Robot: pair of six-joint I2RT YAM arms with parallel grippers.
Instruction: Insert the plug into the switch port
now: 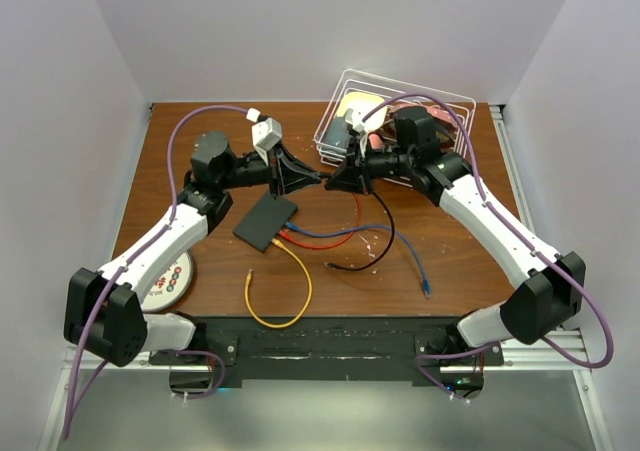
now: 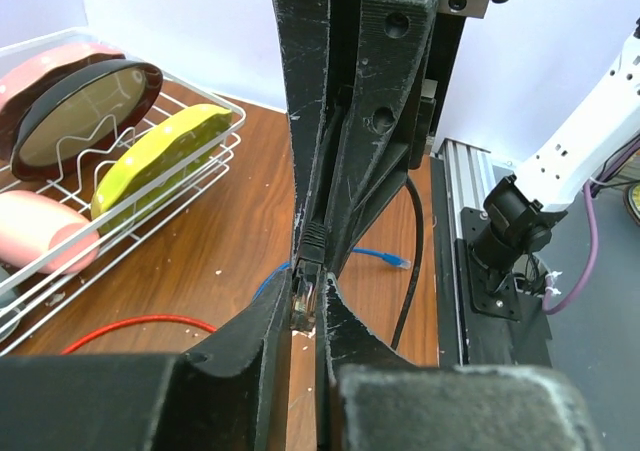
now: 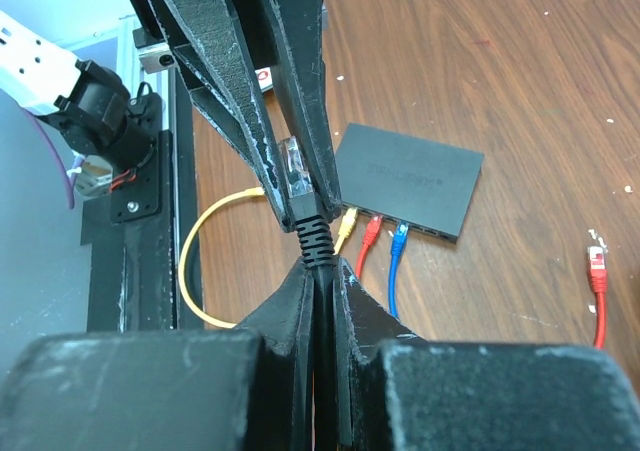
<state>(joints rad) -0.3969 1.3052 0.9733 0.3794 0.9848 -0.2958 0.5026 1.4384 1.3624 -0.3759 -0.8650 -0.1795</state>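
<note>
Narrowed with the left gripper onto the clear tip of the plug; pinched tight with the right gripper on its black boot, above the table. Below, apart from the plug: the switch, yellow cable, red cable, blue cable already socketed. In the white wire basket: pink dish, brown bowl, yellow-green dish.
</note>
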